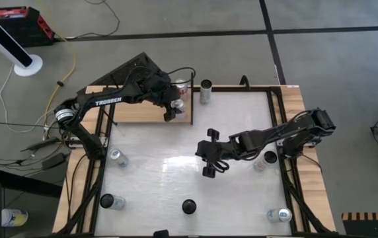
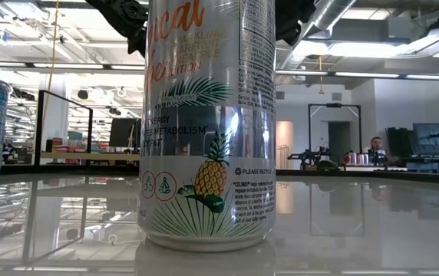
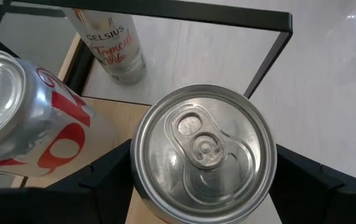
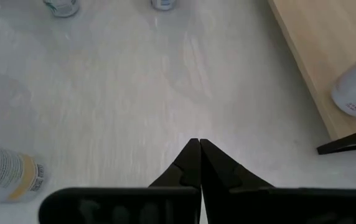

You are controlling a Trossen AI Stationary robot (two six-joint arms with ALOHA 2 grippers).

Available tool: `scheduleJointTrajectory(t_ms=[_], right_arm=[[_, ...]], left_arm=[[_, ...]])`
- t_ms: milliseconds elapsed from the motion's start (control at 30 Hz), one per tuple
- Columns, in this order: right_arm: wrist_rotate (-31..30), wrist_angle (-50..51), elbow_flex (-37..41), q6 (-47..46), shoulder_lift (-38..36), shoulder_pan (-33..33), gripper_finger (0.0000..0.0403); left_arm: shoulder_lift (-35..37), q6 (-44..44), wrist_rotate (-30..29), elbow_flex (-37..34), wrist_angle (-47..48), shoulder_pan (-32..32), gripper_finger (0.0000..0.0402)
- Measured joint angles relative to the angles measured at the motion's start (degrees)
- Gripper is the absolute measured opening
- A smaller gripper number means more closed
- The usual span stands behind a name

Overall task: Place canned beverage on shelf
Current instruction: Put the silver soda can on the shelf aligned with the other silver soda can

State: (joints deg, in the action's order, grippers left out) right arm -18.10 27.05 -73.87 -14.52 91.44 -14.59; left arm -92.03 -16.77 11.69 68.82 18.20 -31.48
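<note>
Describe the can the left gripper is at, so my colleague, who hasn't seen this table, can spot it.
Find the shelf, the pale wooden board at the table's far left corner. Two cans stand on its right end. It is the silver can between the left gripper's fingers, upright, plain top up; its neighbour, the red-and-white can, stands outside the fingers.

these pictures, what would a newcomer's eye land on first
A pineapple-print can fills the low view, standing close to that camera. At the table's far side, the left gripper stands around an upright can over the wooden shelf, beside a red-and-white can. The right gripper waits shut mid-table.
</note>
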Motion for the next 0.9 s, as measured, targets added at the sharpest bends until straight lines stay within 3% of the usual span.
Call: scheduleJointTrajectory(t_ms=[900], right_arm=[[0.0, 0.1, 0.0, 0.0, 0.0, 0.0, 0.0022]], left_arm=[[-1.5, 0.5, -0.1, -0.8, -3.0, 0.7, 0.028]])
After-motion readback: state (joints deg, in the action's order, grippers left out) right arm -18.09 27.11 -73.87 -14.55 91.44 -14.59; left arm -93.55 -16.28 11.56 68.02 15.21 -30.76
